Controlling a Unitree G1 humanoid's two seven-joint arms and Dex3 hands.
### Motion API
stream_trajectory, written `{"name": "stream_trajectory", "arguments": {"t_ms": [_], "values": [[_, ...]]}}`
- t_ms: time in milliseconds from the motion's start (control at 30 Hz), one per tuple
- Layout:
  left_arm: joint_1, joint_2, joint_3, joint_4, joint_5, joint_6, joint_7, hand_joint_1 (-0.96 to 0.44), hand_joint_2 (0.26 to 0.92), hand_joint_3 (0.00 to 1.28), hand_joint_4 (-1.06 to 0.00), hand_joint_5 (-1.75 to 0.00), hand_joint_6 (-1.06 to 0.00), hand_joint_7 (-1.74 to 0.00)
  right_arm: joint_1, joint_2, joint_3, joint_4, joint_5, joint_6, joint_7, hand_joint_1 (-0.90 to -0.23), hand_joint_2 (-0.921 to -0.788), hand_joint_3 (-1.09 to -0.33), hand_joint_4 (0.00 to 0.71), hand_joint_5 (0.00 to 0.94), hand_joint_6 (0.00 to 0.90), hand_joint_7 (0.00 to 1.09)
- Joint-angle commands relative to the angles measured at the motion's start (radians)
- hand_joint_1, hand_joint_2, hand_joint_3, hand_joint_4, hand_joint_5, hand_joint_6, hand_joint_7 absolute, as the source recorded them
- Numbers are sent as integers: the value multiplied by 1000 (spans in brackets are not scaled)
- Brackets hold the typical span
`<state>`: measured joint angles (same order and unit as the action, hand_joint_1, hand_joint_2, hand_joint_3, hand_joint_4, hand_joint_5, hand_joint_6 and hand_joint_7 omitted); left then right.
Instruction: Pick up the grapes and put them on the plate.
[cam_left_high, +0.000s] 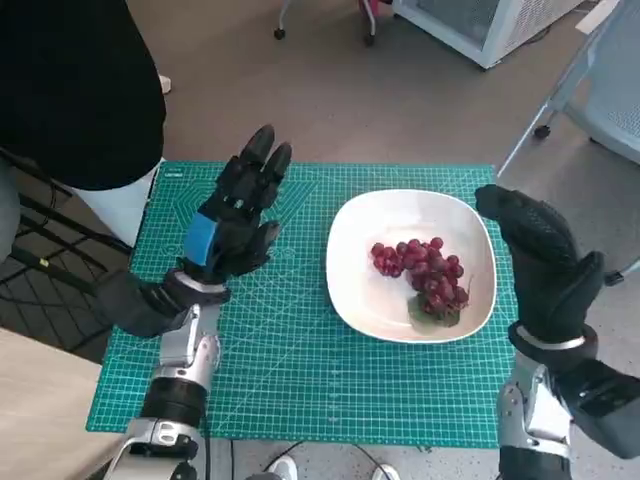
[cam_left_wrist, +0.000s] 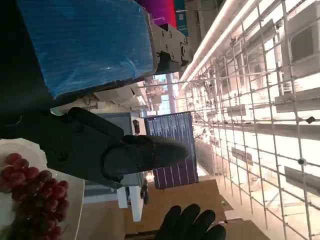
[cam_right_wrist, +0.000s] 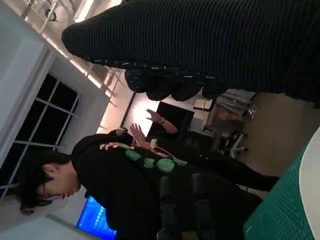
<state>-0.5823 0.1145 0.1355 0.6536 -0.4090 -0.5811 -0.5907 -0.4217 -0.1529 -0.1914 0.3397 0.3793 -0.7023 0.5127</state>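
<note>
Glossy white plate (cam_left_high: 350, 300); matt gridded green mat (cam_left_high: 300, 370); knitted glove, right robot hand (cam_left_high: 545, 255); smooth-skinned grapes (cam_left_high: 425, 275).

No text, label, brand or number can be read in any of the pictures. The green mat (cam_left_high: 300, 370) on the worktop carries a printed grid and white lines, and there is a small white mark at its far left corner, but it is too small to read. In the right wrist view, the person's black top (cam_right_wrist: 145, 200) shows a green and pink print, which is blurred and gives no letters. The blue screen (cam_right_wrist: 97, 220) behind the person is also too blurred to read. In the left wrist view, the purple panel (cam_left_wrist: 175, 150) shows only a fine pattern with no words to make out.
</note>
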Motion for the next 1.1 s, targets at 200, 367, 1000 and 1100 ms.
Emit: {"name": "stream_trajectory", "arguments": {"t_ms": [200, 367, 1000, 1100], "values": [[53, -13, 13, -65, 24, -20, 3, -512, 921, 411, -155, -7, -196, -10, -7, -1, 0, 27, 11, -7, 24, -506, -921, -552, 223, 3, 41, 372], [71, -14, 12, -86, 35, -26, 8, -516, 921, 405, -173, -13, -200, -11, -5, -2, 0, 25, 15, -8, 28, -509, -921, -552, 222, 3, 41, 371], [112, -6, 21, -110, 39, -45, -3, -534, 921, 393, -211, -15, -218, -14, -8, -2, -2, 30, 14, -11, 34, -514, -921, -555, 220, 1, 40, 368], [118, -6, 23, -115, 37, -43, -6, -539, 921, 391, -215, -15, -222, -15, -9, -3, -3, 34, 15, -12, 35, -514, -921, -556, 220, 1, 40, 368]]}}
